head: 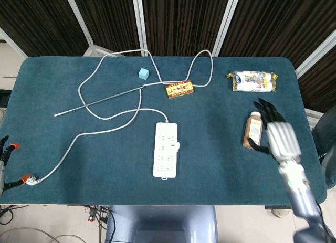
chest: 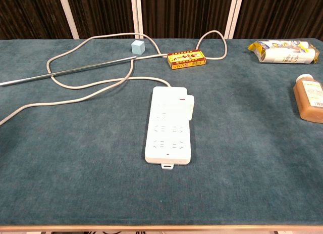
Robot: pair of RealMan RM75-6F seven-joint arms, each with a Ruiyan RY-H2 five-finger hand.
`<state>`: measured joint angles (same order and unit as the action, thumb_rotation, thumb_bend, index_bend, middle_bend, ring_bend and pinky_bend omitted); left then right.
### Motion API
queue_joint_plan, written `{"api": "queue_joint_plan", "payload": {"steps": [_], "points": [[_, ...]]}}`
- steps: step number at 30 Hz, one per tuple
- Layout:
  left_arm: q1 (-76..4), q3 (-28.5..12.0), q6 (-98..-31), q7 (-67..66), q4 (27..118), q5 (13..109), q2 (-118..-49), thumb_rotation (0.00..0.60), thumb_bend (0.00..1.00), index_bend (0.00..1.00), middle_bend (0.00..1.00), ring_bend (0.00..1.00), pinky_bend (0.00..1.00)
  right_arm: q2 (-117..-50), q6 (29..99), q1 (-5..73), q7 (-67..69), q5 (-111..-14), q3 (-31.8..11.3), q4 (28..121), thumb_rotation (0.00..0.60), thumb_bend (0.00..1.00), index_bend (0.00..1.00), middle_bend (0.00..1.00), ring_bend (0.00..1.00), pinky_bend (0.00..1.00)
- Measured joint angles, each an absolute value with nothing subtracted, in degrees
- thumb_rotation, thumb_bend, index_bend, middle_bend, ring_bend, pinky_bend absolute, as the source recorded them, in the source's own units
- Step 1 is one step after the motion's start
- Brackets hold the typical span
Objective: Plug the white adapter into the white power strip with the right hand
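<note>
Dark curtains back the teal counter (head: 63,148). White adapter (chest: 185,108) sits in the white power strip (chest: 169,128) — plugging looks done; right robot hand (head: 278,137) hovers released, fingers spread — next, retreat.

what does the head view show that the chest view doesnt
Only the head view shows the right hand, open beside the brown bottle, the cable's plug near the table's left front edge, and red-tipped parts at the far left.

Only the chest view shows the white adapter clearly, standing on the strip's right side; neither hand appears there.

Both show the white power strip, grey cable, yellow box, blue cube and snack packet.
</note>
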<state>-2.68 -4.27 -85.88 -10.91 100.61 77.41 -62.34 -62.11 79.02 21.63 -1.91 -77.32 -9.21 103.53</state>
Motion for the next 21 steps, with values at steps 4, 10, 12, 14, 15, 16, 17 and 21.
{"api": "queue_joint_plan", "payload": {"steps": [4, 10, 12, 14, 15, 16, 17, 21], "points": [[-2.9, -5.1, -86.7, -11.3, 98.7, 77.3, -63.4, 0.6, 0.09, 0.2, 0.01, 0.0, 0.0, -62.2, 85.2, 14.9, -4.9, -84.7, -2.1, 98.4, 0.6, 0.35, 0.0, 0.0, 0.0, 0.19], [-3.4, -5.7, -87.2, -9.3, 96.1, 78.3, -64.4, 0.6, 0.09, 0.19, 0.01, 0.0, 0.0, -65.1, 88.5, 9.4, -10.4, -86.5, 1.3, 92.5, 0.6, 0.35, 0.0, 0.0, 0.0, 0.19], [-3.5, -5.7, -87.4, -9.1, 95.2, 78.9, -64.7, 0.6, 0.09, 0.19, 0.01, 0.0, 0.0, -65.9, 88.7, 8.9, -11.0, -86.6, 1.5, 90.7, 0.6, 0.35, 0.0, 0.0, 0.0, 0.19], [-3.6, -5.6, -87.5, -9.4, 94.8, 79.5, -65.0, 0.6, 0.09, 0.19, 0.01, 0.0, 0.0, -66.7, 88.8, 8.7, -11.9, -86.9, 1.3, 89.3, 0.6, 0.35, 0.0, 0.0, 0.0, 0.19], [-3.6, -5.4, -87.5, -9.5, 94.8, 79.8, -65.1, 0.6, 0.09, 0.19, 0.01, 0.0, 0.0, -67.1, 89.0, 8.6, -12.0, -87.1, 1.2, 88.9, 0.6, 0.35, 0.0, 0.0, 0.0, 0.19], [-3.6, -5.3, -87.6, -9.6, 94.7, 80.1, -65.2, 0.6, 0.09, 0.19, 0.01, 0.0, 0.0, -67.3, 89.1, 8.5, -12.0, -87.2, 1.0, 88.7, 0.6, 0.35, 0.0, 0.0, 0.0, 0.19], [-3.7, -5.2, -87.8, -9.6, 94.6, 80.6, -65.4, 0.6, 0.09, 0.19, 0.01, 0.0, 0.0, -67.5, 89.3, 8.3, -11.9, -87.4, 0.8, 88.6, 0.6, 0.35, 0.0, 0.0, 0.0, 0.19], [-3.6, -4.8, -88.5, -9.6, 93.7, 82.0, -66.0, 0.6, 0.09, 0.19, 0.01, 0.0, 0.0, -67.4, 89.6, 7.9, -11.7, -87.5, 0.4, 89.2, 0.6, 0.35, 0.0, 0.0, 0.0, 0.19]]}}
